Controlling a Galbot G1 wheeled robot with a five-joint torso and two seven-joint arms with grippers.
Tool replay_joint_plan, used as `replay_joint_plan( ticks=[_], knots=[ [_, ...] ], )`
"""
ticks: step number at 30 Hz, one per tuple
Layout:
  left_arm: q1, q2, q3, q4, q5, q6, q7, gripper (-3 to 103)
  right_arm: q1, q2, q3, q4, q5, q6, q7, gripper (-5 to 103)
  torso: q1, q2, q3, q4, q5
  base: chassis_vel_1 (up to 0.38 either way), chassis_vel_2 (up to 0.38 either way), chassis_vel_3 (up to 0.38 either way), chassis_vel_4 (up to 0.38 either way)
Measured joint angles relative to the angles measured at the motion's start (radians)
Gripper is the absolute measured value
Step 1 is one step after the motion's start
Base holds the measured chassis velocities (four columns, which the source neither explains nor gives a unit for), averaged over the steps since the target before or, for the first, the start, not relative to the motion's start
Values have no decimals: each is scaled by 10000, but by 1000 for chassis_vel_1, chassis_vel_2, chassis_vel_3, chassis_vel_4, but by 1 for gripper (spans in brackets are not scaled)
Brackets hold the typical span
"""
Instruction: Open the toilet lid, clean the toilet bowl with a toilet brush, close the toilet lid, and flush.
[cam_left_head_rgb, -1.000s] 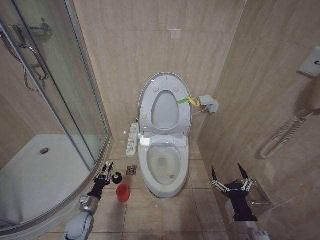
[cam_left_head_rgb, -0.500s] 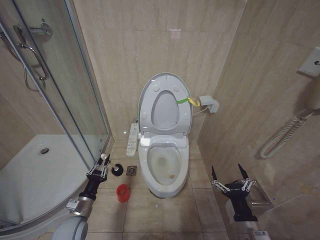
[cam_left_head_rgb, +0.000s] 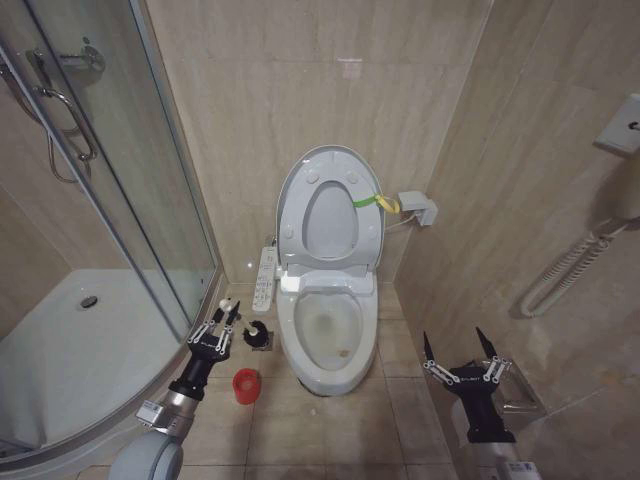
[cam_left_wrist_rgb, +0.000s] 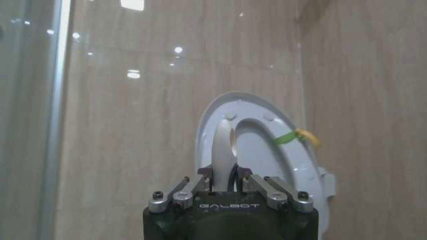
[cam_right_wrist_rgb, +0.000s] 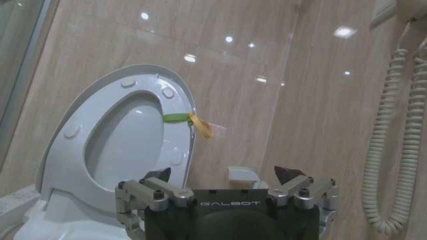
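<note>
We see the toilet lid standing upright against the beige tiled wall, with the seat raised against it and a yellow-green band on its right edge. Below it the toilet bowl is open, its white basin faintly stained inside, and the white control panel juts from its left side.

Our left claw hangs low over the floor between the shower enclosure and the left side of the bowl. Its fingers are pressed together on the toilet brush: the thin white handle runs up between them, as the left wrist view shows, and the dark bristle head sticks out toward the bowl, just beside the floor drain. The brush is lifted clear of its small round red holder, which sits on the floor tiles nearer to us, below the claw and apart from the bowl.

Our right claw waits to the right of the bowl, near the right-hand wall, well apart from the brush. Its two dark fingers are spread wide with nothing between them, and the right wrist view shows the same wide gap, with the raised lid and the band ahead of it.

On the right wall a coiled white cord hangs down.
</note>
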Motion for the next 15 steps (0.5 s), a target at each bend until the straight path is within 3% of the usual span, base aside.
replay_joint_plan(
  ticks=[15],
  knots=[
    [-938, 1391, 904, 657, -1219, -60, 360, 22, 0, 0, 0, 0, 0, 0, 0, 100, 0, 0, 2, 0, -1, 0, 0, 0, 0]
  ],
)
